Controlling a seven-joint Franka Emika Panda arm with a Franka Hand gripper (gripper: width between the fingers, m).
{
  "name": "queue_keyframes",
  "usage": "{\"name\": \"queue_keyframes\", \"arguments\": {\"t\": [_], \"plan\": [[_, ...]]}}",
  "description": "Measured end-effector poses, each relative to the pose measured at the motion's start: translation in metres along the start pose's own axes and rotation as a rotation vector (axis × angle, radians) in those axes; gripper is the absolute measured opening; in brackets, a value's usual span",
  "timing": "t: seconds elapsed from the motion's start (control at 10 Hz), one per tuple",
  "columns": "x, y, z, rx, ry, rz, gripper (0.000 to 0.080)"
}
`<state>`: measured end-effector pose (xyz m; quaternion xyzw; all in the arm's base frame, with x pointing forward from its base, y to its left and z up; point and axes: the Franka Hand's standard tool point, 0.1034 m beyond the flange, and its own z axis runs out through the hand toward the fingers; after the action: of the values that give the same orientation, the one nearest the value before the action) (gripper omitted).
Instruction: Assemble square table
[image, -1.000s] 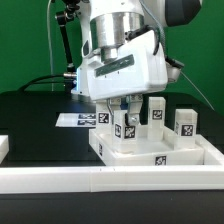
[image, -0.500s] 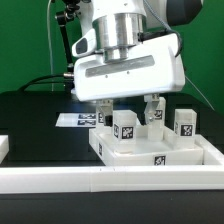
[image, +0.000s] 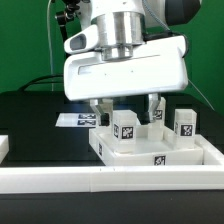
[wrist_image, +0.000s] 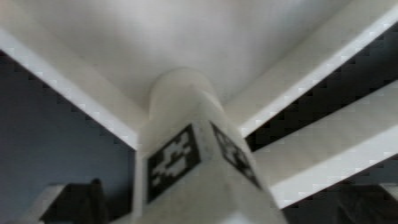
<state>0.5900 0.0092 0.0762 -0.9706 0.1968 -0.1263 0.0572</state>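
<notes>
Only ext. view shows gripper (image: 127, 104) wide open, empty, above leg (image: 124, 129) on slab (image: 150, 155); wrist: leg (wrist_image: 192, 140) close-up.

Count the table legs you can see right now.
4: one leg upright on the tabletop under the open gripper, a second leg behind it, a third leg toward the exterior view's right. A fourth is partly hidden.

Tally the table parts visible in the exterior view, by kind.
Square slab: 1
Block legs: 4
Total: 5
</notes>
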Motion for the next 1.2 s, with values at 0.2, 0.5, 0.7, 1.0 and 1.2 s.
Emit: {"name": "queue_keyframes", "arguments": {"t": [0.2,0.5,0.7,1.0,1.2], "plan": [[0.000,-0.003,0.000,-0.015,-0.005,-0.273,0.0649],[0.003,-0.005,-0.001,-0.021,-0.004,-0.489,0.0649],[0.007,0.000,-0.002,-0.024,-0.001,-0.554,0.0649],[0.009,0.005,-0.002,-0.026,0.000,-0.544,0.0636],[0.009,0.005,-0.002,-0.026,-0.001,-0.544,0.0287]]}}
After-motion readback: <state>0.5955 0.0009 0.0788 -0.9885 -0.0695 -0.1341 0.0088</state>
